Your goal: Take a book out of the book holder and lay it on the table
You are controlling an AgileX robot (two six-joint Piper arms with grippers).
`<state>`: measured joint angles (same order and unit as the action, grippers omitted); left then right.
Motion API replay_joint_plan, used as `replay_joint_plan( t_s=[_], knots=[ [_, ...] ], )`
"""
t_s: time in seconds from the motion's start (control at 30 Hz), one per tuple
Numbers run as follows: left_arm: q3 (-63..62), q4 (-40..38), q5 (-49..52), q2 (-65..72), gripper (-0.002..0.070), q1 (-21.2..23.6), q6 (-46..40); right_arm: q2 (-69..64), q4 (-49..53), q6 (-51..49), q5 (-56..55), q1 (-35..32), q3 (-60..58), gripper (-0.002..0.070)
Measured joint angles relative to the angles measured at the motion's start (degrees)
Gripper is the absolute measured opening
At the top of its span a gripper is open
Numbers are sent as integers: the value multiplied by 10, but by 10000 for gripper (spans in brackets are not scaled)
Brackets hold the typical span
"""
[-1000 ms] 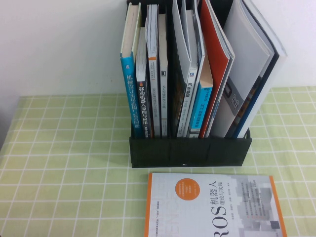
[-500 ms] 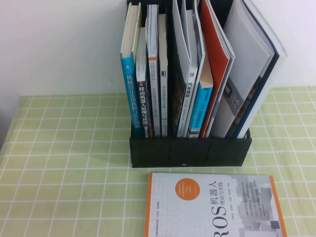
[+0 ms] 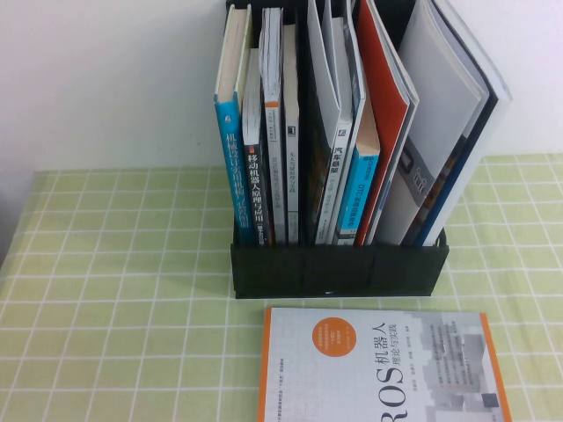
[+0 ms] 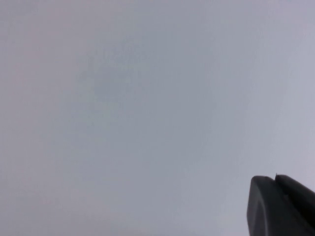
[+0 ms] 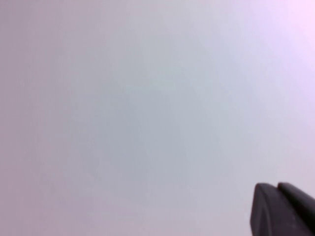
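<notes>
Nothing lifted yet. The book (image 3: 469,167) in the last slot at the right end of the book holder (image 3: 339,268), leaning to the right, squeezed next to a grey-white magazine (image 3: 440,88). Book holder near the back edge of the table (image 3: 114,290). Right gripper (image 5: 283,209) closed tight on nothing, up in front of a plain wall, away from the books. Left gripper (image 4: 281,206) also facing a plain wall; closed. Could go wrong: grabbing the grey-white magazine by mistake, because both are thin and pressed together. Could also tip the whole book holder over, because of the tight fit. Might bend too, being big and floppy. Plenty of room to lay it down on the left, with a white and orange book (image 3: 378,369) lying flat at the near edge. Hard to see: the cover of the book, hidden by its neighbour. Cut off: the tops of the books, the near end of the flat book. Both arms out of sight from above.
</notes>
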<state>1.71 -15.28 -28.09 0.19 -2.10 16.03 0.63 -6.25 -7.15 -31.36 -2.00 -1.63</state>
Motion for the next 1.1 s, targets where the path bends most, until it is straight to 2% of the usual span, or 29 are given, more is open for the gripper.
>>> replay_joint_plan(
  t_s=[0.1, 0.17, 0.23, 0.3, 0.43, 0.53, 0.73, 0.97, 1.1],
  knots=[
    [0, -1, -77, 0, -3, 0, 67, 0, 0, -37, -101, 0, 1, -1],
    [0, -2, -118, -1, -3, 0, 90, 0, 2, -57, -120, 0, 23, -1],
    [-12, -5, -115, -2, -3, 0, 106, 0, 11, -69, -113, 0, 61, -1],
    [-50, -5, -65, -2, -3, 0, 116, 0, 21, -75, -83, 0, 117, -1],
    [-159, -5, 96, 21, -3, 0, 110, -12, 33, -88, 24, 0, 237, -1],
    [-240, 4, 202, 70, -3, 0, 95, -56, 39, -139, 139, 0, 325, -1],
    [-346, 15, 336, 195, -3, -9, 57, -167, 58, -184, 388, 0, 461, -1],
    [-364, 18, 448, 300, -3, -84, 22, -254, 35, -130, 605, 15, 487, -1],
    [-364, 30, 487, 334, -3, -111, -35, -278, 20, -33, 679, 19, 482, -1]
  ],
)
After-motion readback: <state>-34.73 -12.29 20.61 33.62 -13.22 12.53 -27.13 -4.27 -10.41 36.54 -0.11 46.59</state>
